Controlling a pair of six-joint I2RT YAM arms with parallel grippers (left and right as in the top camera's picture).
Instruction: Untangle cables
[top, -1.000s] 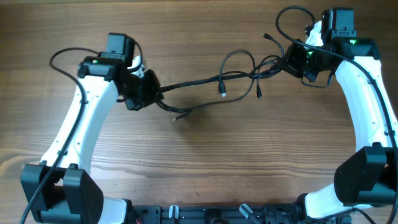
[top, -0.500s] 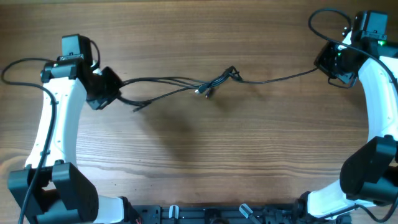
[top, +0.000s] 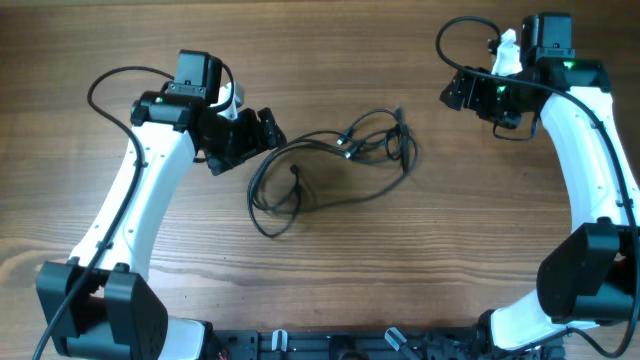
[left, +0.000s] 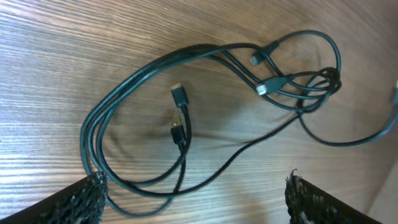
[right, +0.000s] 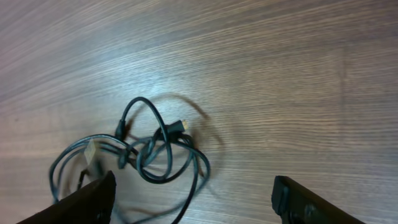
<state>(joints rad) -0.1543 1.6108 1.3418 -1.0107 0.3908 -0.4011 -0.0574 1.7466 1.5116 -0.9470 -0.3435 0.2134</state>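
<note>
The cables lie slack on the wooden table in loose black loops, tangled near their upper right, with small plugs showing. My left gripper hovers open just left of the loops, holding nothing. In the left wrist view the cables spread ahead of the left gripper, and one loop passes by its left finger. My right gripper stands open up and to the right of the heap. In the right wrist view the tangled cables lie ahead-left of the right gripper, which holds nothing.
Thicker black wires run along both white arms. The arm bases stand at the near corners, and a dark rail runs along the front edge.
Both grippers opened and let go of the cables. The arms swung back inward, and the cables went from a taut stretched line to slack loops on the table.
</note>
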